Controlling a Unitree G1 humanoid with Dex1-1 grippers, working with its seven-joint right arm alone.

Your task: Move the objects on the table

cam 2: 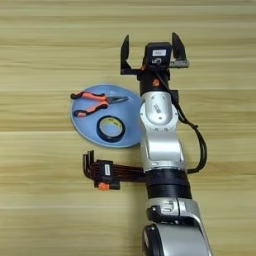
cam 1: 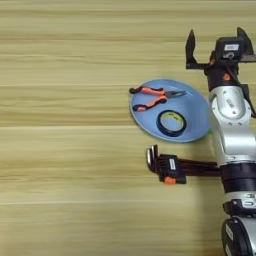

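Pale tan wood planks make up the table (cam 1: pixel 65 190), and on it I count one blue plate (cam 1: pixel 200 107), one pair of pliers (cam 1: pixel 156 96), one tape roll (cam 1: pixel 171 123) and one set of hex keys (cam 2: pixel 102 171).

On the plate lie two things. At about 10 o'clock on the dish sit the orange-and-black-handled pliers, their handles pointing to 9 o'clock and their metal nose to 3 o'clock. At about 5 o'clock on the dish the black tape roll lies flat, its yellowish core showing; it is near the pliers but apart from them.

Off the plate, just beyond its rim at 6 o'clock, the hex keys lie on the bare wood: a bundle of dark keys in a black holder with an orange tab, the bent ends toward 9 o'clock and the long shafts running to 3 o'clock under the silver forearm.

One gripper (cam 2: pixel 150 54) is in view, at 12 o'clock past the plate's far right rim, holding nothing. Its two black fingers (cam 2: pixel 124 51) stand wide apart and point to 12 o'clock.

In the right eye view the arm is cut by the bottom edge, with a black cable looping along its right side. In the left eye view the arm is cut by the right edge, and more bare table shows at 9 o'clock.
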